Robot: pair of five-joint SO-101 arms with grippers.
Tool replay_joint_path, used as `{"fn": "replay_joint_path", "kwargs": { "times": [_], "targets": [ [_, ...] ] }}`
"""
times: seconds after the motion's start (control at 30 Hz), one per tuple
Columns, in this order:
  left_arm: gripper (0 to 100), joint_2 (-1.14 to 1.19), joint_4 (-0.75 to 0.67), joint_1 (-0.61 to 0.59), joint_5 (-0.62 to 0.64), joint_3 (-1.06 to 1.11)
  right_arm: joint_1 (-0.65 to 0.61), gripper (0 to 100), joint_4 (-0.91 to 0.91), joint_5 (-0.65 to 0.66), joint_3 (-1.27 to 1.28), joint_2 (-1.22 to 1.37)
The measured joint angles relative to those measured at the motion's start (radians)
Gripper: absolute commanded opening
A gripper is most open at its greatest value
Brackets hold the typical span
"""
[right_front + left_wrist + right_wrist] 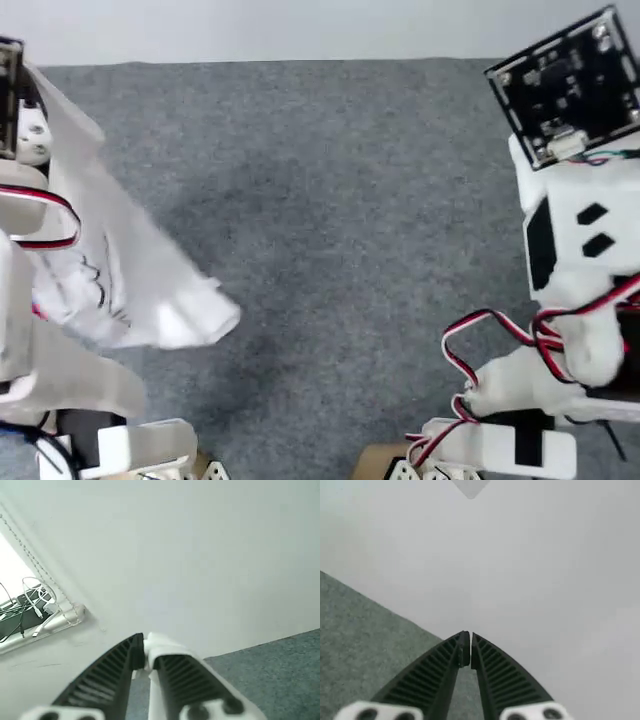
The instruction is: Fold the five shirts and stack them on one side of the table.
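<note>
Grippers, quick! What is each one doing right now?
Left gripper: closed, holding the white shirt.
Right gripper: closed, holding nothing.

High view: shirt [130,270] is cut off at the left edge, with its near side hidden behind the left arm [30,370]. Dark print on it is too smeared to make out. Right arm [570,300] runs off the right and bottom edges. Brown thing [383,462] is clipped by the bottom edge, can't tell what it is. Left wrist view: left gripper [145,652] base is cropped, and the shirt pinched at its tips is mostly buried between the jaws.
</note>
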Motion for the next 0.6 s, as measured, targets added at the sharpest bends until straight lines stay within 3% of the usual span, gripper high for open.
{"fn": "replay_joint_path", "kwargs": {
  "times": [0.17,0.37,0.6],
  "targets": [
    [0,0.0,0.0,-0.017,0.0,0.058,-0.044,1.1,0.0,-0.038,0.153,-0.006],
    [0,0.0,0.0,-0.044,0.0,0.29,-0.098,1.1,0.0,-0.066,0.342,-0.006],
    [0,0.002,0.0,-0.256,0.0,0.562,-0.219,1.2,0.0,-0.066,0.594,-0.005]
  ]
}}
